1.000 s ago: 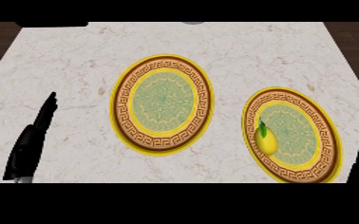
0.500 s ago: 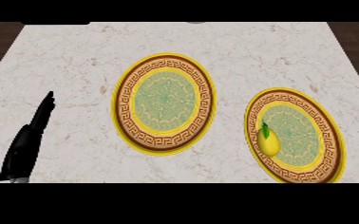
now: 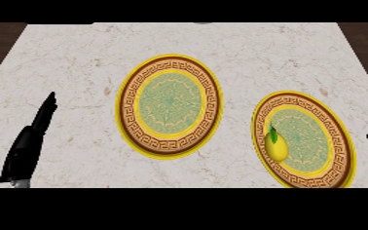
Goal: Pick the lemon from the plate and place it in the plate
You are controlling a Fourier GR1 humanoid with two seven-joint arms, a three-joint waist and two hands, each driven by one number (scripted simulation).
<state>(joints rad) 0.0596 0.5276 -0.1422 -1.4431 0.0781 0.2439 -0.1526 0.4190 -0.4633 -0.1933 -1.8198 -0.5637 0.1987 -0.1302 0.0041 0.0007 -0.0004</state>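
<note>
I see the lemon (image 3: pixel 277 146) on the right plate (image 3: pixel 338 141); my left robot hand (image 3: pixel 28 143), fingers straight together, rests lower left.

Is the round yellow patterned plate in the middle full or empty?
Empty. The middle yellow patterned plate shows only its green centre; the yellow lemon lies on the right-hand plate.
</note>
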